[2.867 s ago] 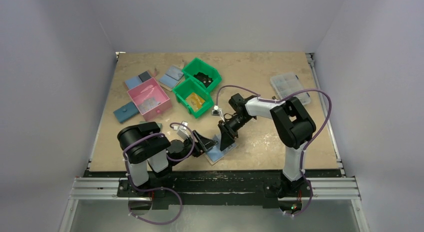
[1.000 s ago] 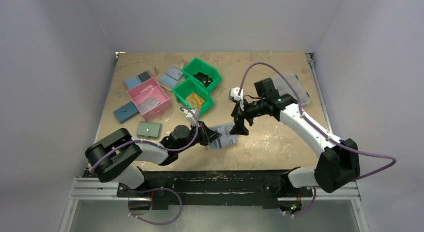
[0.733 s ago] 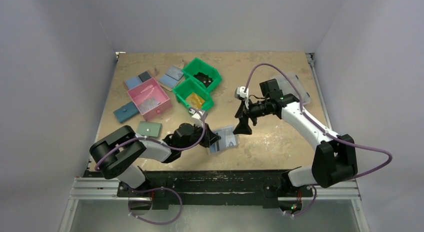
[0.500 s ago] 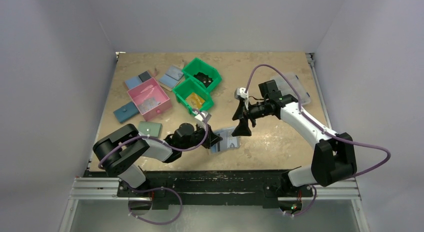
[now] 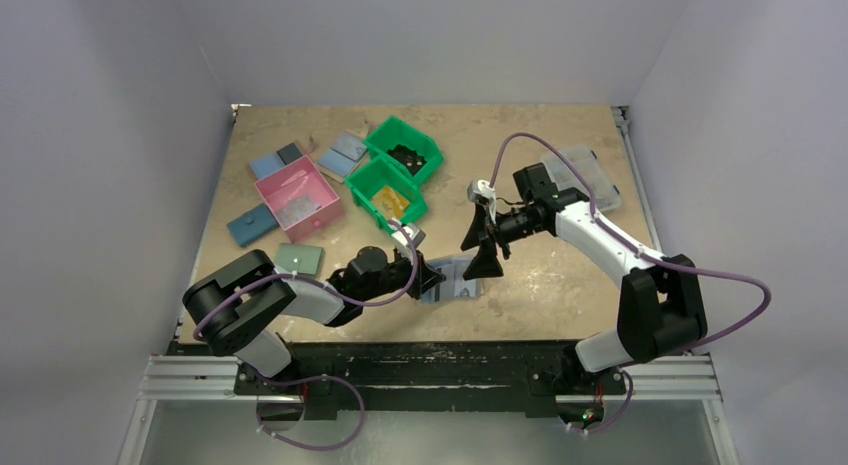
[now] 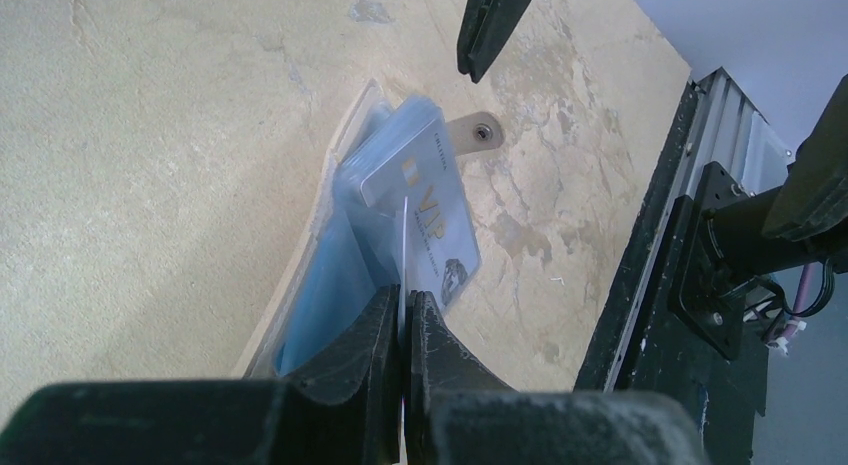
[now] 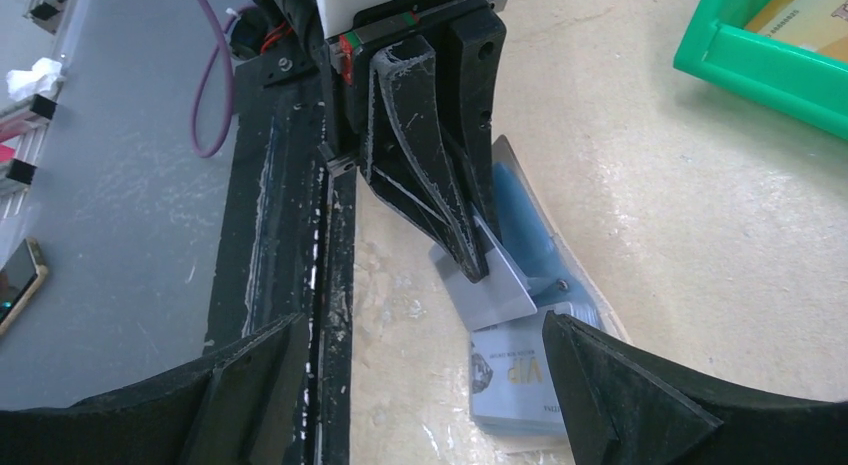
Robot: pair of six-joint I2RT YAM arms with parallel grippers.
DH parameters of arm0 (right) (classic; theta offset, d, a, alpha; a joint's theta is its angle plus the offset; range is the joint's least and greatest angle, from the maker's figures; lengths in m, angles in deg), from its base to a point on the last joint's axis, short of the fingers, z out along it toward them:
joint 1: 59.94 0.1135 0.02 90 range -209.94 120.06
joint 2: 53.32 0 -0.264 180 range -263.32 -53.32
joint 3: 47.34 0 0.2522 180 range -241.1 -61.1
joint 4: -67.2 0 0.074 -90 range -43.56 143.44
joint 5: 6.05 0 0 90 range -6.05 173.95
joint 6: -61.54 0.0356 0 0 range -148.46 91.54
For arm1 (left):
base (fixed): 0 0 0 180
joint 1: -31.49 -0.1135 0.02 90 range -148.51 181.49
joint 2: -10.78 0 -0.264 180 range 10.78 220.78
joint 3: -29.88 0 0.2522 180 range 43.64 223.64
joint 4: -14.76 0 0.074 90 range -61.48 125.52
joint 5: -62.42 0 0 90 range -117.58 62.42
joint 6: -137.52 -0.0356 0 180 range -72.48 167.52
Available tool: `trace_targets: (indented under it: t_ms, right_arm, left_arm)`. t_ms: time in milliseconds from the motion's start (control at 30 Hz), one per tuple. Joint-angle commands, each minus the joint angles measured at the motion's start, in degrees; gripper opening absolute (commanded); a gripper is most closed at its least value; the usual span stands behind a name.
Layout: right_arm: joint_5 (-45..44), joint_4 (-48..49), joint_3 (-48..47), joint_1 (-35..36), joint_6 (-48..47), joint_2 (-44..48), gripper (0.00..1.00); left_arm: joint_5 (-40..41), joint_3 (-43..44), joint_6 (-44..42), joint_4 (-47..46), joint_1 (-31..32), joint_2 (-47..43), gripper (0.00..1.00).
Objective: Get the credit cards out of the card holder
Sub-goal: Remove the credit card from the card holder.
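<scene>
Card holder [image 5: 456,283] lies open and flat on table [image 6: 150,135] near the front edge, between the two grippers; light-blue inner panel faces up, tan snap tab [image 6: 478,133] sticks out on the far side. Left gripper [image 6: 403,310] is low at the holder's near edge, jaws pinched tight on grey card [image 7: 495,290]. Left wrist view shows that card only as a thin white edge between the fingers. Right wrist view shows its blank silver-grey face, gripped by one corner and tilted over the holder; can't tell if its lower edge touches. Stack of pale credit cards [image 6: 400,150] sits partly out of the holder's pocket; one reads "VIP" in gold with a small crest beside it, and the finer print along its edge is too small to read. Right gripper [image 7: 425,330] hovers above the holder, fingers spread fully wide, nothing between them, touching nothing. Green bin [image 7: 760,65] beyond the holder has a yellow-orange card [image 7: 805,10] inside, print illegible
</scene>
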Motion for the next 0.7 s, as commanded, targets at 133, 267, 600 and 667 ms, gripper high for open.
trace_targets:
  t_ms: [133,267,600,667]
  right_arm:
    - [3.94,-1.04,-1.4,0.16,0.56,-0.79,0.91]
    - [4.58,-1.39,-1.65,0.24,1.39,-2.7,0.8]
    - [3.31,-2.85,-2.45,1.09,1.13,-5.71,0.65]
    - [2.65,-3.06,-2.68,1.42,1.08,-6.57,0.64]
  left_arm:
    - [-0.91,-0.52,-2.13,-5.11,0.0,-1.6,0.0]
    - [-0.68,-0.78,-1.65,-6.04,-0.01,-1.66,0.0]
    - [-1.47,-4.1,1.95,-15.09,-0.03,-0.98,0.0]
    - [-2.38,-4.59,2.83,-17.65,-0.03,-0.47,0.0]
